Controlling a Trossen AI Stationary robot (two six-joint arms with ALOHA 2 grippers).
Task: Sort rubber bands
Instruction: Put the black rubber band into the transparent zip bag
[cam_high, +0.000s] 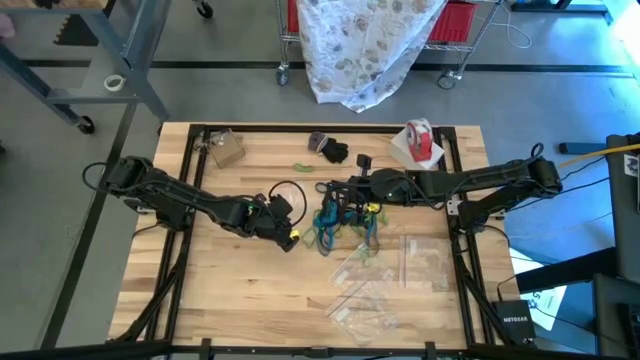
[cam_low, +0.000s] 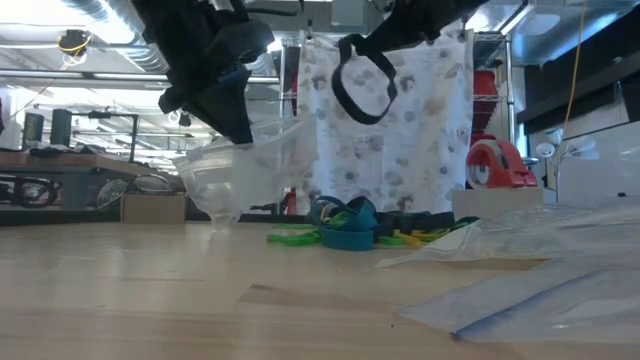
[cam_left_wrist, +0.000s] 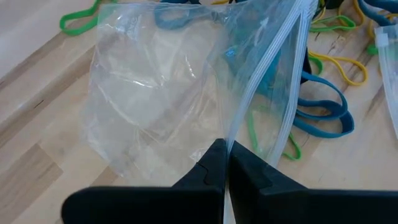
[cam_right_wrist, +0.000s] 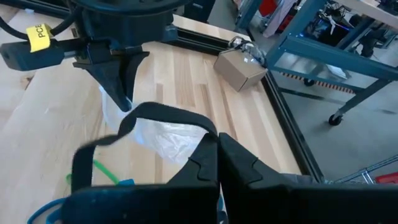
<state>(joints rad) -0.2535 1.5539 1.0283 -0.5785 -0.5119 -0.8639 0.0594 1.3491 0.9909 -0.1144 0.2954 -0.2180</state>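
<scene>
A heap of teal-blue, green and yellow rubber bands lies at the table's middle, also in the low view. My left gripper stands just left of the heap, shut on a clear zip bag. My right gripper is raised beyond the heap, shut on a black rubber band. In the right wrist view the black band's loop reaches toward the bag. My left gripper pinches the bag's zip edge between its two fingers, slanting down from the table's left. The bag hangs below the fingers, its mouth partly gaping; whether its bottom touches the table I cannot tell. My right gripper pinches one end of the black band between its two fingers, coming from the table's right and slanting slightly down. The rest of the loop hangs slack below the fingers, clear of the table.
Several flat clear bags lie at the near right. A red-and-white tape roll stands far right, a small cardboard box far left, dark gloves and a loose green band at the far middle.
</scene>
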